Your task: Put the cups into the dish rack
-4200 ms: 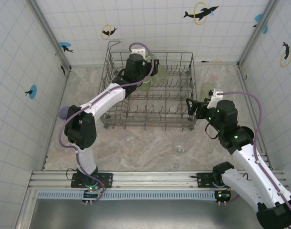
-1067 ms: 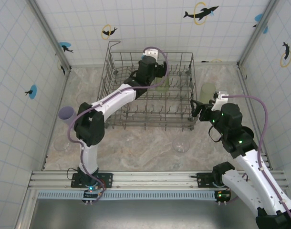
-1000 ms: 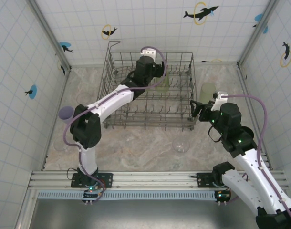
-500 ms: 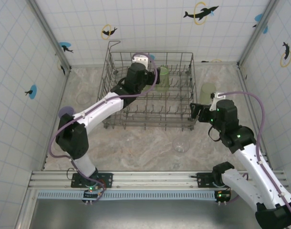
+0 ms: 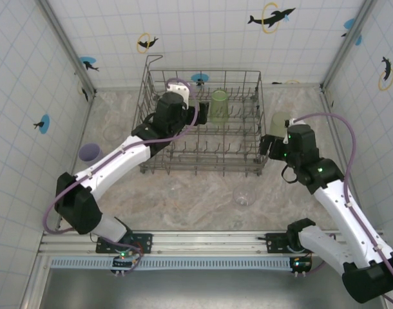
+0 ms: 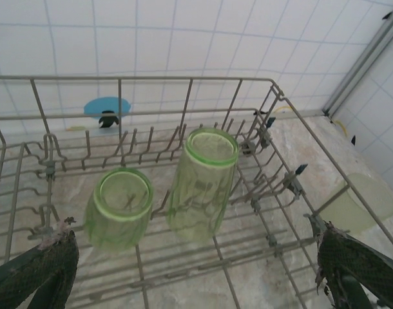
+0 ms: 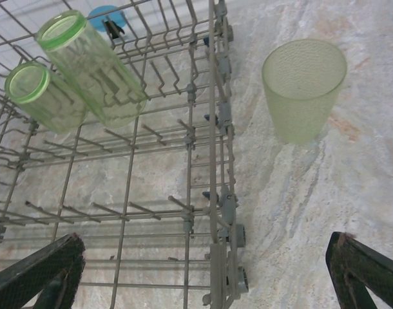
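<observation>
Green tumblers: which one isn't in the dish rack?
The frosted green tumbler standing on the table, right of the dish rack. The other two green tumblers sit inside it among the tines.

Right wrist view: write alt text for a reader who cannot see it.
A left green tumbler and a right green tumbler sit side by side among the tines of the grey wire dish rack, upper left. A pale green tumbler stands outside it on the marbled table; the open right gripper frames the bottom corners.
</observation>
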Robot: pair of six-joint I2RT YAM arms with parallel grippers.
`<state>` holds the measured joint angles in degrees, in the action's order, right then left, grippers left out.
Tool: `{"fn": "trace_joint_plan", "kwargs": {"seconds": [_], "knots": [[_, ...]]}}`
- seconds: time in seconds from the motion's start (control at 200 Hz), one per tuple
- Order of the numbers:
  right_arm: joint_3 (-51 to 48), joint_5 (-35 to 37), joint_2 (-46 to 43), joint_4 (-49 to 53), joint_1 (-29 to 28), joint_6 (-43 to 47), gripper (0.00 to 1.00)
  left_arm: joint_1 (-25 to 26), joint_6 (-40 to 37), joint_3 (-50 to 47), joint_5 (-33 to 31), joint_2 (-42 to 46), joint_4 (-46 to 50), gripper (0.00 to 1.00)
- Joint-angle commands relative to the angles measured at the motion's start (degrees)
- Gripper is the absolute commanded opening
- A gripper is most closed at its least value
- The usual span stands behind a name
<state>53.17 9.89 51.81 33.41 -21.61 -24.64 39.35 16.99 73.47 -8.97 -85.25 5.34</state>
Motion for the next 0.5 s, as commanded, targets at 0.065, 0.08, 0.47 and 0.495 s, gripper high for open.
{"fn": "trace_joint_plan", "kwargs": {"seconds": [0.065,0.08,0.47,0.495], "knots": [[7.8,3.5,3.9,3.9,1.6,2.6,0.99,0.4,0.8,-3.2,1.8,4.7,3.0,0.97],[8.3,3.4,4.4,4.0,1.8,2.9,0.99,0.4,0.8,-3.4,1.8,5.0,3.1,0.97],[13.1,-2.0,13.0,2.4,9.4,3.9,1.0,0.4,1.2,-7.6,3.0,9.8,5.4,0.97],[13.3,-2.4,13.5,2.3,10.0,4.0,1.0,0.4,1.2,-7.7,3.1,10.0,5.4,0.97]]}}
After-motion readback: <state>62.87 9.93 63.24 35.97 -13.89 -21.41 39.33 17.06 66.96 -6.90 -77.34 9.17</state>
